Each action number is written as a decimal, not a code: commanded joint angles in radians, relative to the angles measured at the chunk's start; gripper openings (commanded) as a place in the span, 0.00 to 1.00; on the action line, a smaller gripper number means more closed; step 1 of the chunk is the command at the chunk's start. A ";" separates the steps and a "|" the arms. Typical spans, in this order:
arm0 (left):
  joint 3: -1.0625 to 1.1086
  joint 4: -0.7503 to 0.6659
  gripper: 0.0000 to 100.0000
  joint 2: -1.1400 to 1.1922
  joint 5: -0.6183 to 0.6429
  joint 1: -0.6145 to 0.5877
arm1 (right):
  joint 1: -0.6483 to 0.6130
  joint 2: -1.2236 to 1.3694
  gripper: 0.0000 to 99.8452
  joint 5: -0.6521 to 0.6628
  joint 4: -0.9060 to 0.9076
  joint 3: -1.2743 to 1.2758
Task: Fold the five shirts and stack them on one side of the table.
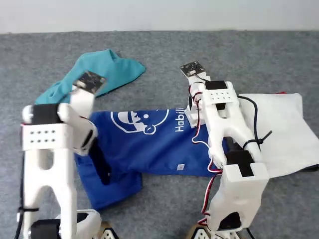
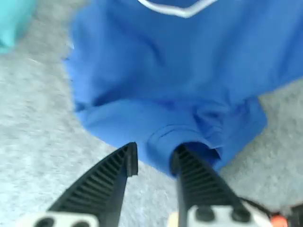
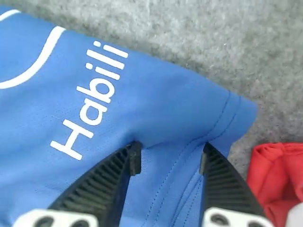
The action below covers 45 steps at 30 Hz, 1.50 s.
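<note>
Between my left fingers, which stand apart, lies the rumpled edge of the royal-blue cotton shirt. One tip touches a small rounded fold, and nothing is pinched yet. My right fingers are likewise spread, their tips set on the same shirt's stitched hem near a corner.

I judge the two arms are posed at opposite ends so the cloth can be taken at two points and folded evenly. The blue shirt lies mostly flat across the middle of the grey felt-covered counter.

Beyond the left arm sits a crumpled teal shirt. By the right arm lies a folded white shirt, with a red garment just beside the blue corner; that looks to me like the stacking side.

White lettering and a rounded white emblem cross the blue chest.
</note>
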 commanded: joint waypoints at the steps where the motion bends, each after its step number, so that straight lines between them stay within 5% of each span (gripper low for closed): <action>1: -0.036 0.015 0.16 0.009 -0.029 -0.100 | 0.005 -0.016 0.21 0.011 -0.004 -0.029; 10: -0.082 -0.080 0.34 0.029 0.273 -0.166 | 0.004 -0.016 0.21 0.028 0.010 -0.029; 19: -0.081 -0.267 0.35 0.025 0.505 -0.166 | 0.005 -0.016 0.21 0.029 0.010 -0.029; 21: -0.084 -0.216 0.35 0.002 0.539 -0.098 | 0.005 -0.016 0.21 0.029 0.010 -0.029; 24: -0.084 -0.094 0.35 -0.058 0.350 0.055 | 0.012 -0.016 0.21 0.029 0.010 -0.029; 27: -0.117 -0.123 0.35 -0.080 0.095 -0.032 | 0.013 -0.016 0.21 0.029 0.027 -0.031; 29: -0.074 0.040 0.35 -0.071 0.084 0.063 | 0.010 -0.016 0.21 0.029 0.038 -0.031; 31: 0.031 0.023 0.35 -0.084 0.037 0.137 | 0.010 -0.016 0.21 0.029 0.030 -0.032; 34: 0.051 -0.052 0.35 -0.095 -0.077 0.040 | 0.012 -0.016 0.21 0.029 0.039 -0.034; 38: 0.038 -0.074 0.35 -0.087 0.018 -0.080 | 0.012 -0.016 0.21 0.031 0.039 -0.031; 45: 0.038 -0.029 0.35 -0.107 0.031 -0.092 | 0.021 -0.027 0.21 0.025 0.030 -0.034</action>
